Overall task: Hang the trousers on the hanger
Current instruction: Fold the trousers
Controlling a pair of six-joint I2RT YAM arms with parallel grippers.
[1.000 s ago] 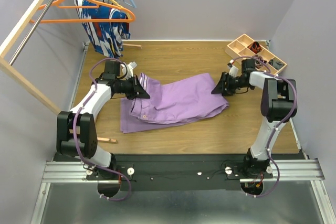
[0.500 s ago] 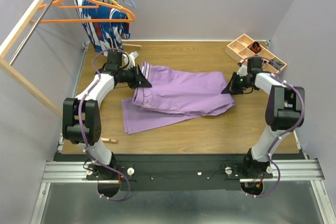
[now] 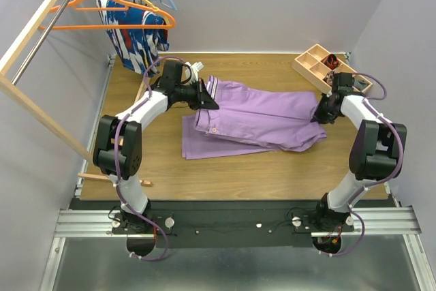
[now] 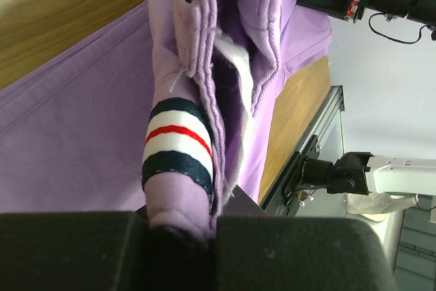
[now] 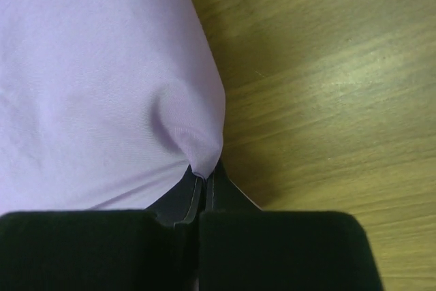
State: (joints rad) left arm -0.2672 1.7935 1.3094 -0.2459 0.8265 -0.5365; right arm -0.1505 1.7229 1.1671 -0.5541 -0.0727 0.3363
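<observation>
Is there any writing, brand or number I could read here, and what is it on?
No readable text anywhere.
The trousers show only coloured stripes on the waistband, no letters.
The hanging patterned garment: any print there is too small to read.

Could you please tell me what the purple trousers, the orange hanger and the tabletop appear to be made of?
Soft lilac-purple trousers: matte woven cloth, perhaps cotton; it folds, puckers and shows stitched seams.
Thin bright orange hanger: probably plastic, smooth with a slight sheen.
Brown wooden-looking table: wood or laminate, uncertain; grain lines, low sheen.
</observation>
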